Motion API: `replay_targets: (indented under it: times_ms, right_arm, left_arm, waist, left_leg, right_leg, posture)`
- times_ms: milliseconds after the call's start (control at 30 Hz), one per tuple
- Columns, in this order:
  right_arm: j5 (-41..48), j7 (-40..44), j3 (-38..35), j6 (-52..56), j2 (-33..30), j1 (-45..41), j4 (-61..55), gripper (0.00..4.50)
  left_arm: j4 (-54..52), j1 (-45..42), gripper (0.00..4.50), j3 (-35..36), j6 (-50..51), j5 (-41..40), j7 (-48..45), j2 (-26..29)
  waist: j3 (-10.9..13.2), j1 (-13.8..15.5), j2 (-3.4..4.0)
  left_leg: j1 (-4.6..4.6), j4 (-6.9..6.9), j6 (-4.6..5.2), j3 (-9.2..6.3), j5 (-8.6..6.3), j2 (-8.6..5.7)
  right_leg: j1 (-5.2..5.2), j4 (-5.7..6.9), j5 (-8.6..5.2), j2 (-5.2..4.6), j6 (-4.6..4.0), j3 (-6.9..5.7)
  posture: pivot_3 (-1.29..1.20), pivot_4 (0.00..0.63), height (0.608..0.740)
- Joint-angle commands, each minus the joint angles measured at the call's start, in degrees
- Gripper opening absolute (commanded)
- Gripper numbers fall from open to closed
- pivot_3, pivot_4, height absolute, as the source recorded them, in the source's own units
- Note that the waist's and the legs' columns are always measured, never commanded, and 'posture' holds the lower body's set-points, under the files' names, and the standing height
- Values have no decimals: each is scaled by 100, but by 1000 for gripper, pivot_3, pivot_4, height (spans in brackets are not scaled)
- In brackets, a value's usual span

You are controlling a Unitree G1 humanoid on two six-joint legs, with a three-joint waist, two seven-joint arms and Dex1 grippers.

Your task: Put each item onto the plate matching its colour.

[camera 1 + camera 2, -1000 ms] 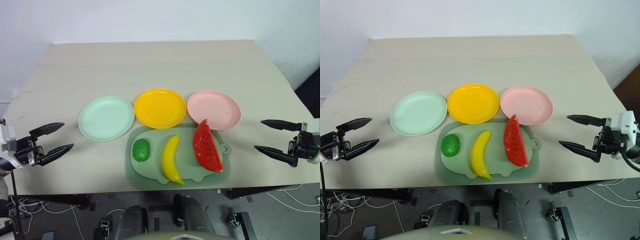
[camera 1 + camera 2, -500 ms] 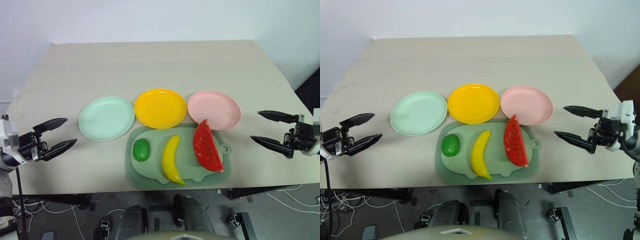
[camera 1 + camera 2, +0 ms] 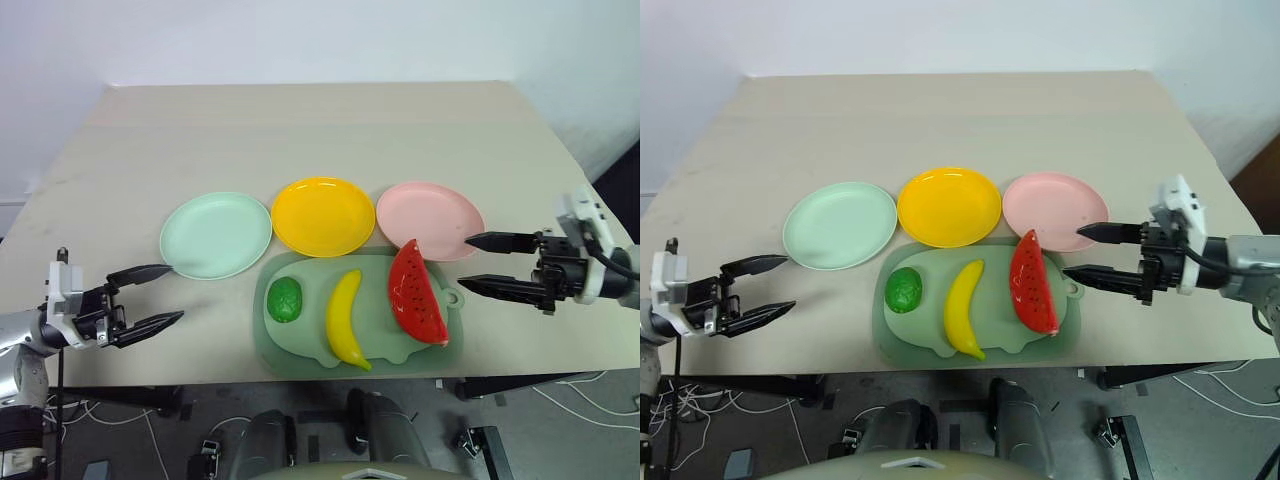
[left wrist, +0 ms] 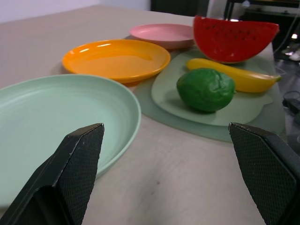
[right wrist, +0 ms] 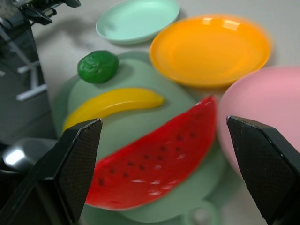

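Note:
Three toy foods lie side by side on a dull-green mat (image 3: pixel 300 345): a dark-green bumpy fruit (image 3: pixel 284 300), a yellow banana (image 3: pixel 345 318) and a red watermelon slice (image 3: pixel 414 292). Behind the mat stand a mint plate (image 3: pixel 216 236), a yellow plate (image 3: pixel 322 216) and a pink plate (image 3: pixel 430 220), all bare. My left gripper (image 3: pixel 176 292) is open near the table's front left edge, well left of the fruit. My right gripper (image 3: pixel 462 262) is open just right of the watermelon, holding nothing. The left wrist view looks past the mint plate at the fruit (image 4: pixel 205 89).
The beige table (image 3: pixel 300 130) stretches bare behind the plates. Its front edge runs just below the mat, and cables and stands lie on the floor beneath.
Both arms have swung inward. The right gripper moved left until its tips reached close to the watermelon and rolled. The left gripper moved right and slightly down toward the mat. The foods have not moved.

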Motion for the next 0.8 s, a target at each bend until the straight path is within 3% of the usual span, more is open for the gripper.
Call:
replay_targets:
  times_ms: [33,233,500,800]
  right_arm:
    - [215,-851,263,1070,-112,-435,-381,4500]
    - [360,-2120,623,2348,521,-1184,-489,4500]
    - [517,-3332,506,3945,1639,-1568,-586,4500]
    - [514,-4201,1097,4147,1762,-1332,-961,4500]
  left_arm:
    - [-421,77,4466,-13,50,-66,145,-12]
    - [-770,266,4466,-91,114,-106,511,-248]
    - [-965,416,4466,-204,95,-48,756,-479]
    - [-1073,463,4466,-315,77,-34,926,-543]
  waist:
    - [0,-7,-2]
    - [-1,-7,-4]
    - [-6,-2,-11]
    - [-6,-15,-13]
  left_leg:
    - [-2,0,0,-1,0,0]
    - [-5,0,0,0,0,-1]
    - [-9,-1,0,-3,0,-2]
    - [-12,-1,1,-4,0,-5]
  right_leg:
    - [-2,0,0,0,0,0]
    - [-5,-1,0,3,0,1]
    - [-6,-1,9,6,15,0]
    - [-7,-3,9,8,16,-1]
  posture:
    - [0,150,736]
    - [0,150,736]
    - [0,150,736]
    - [0,150,736]
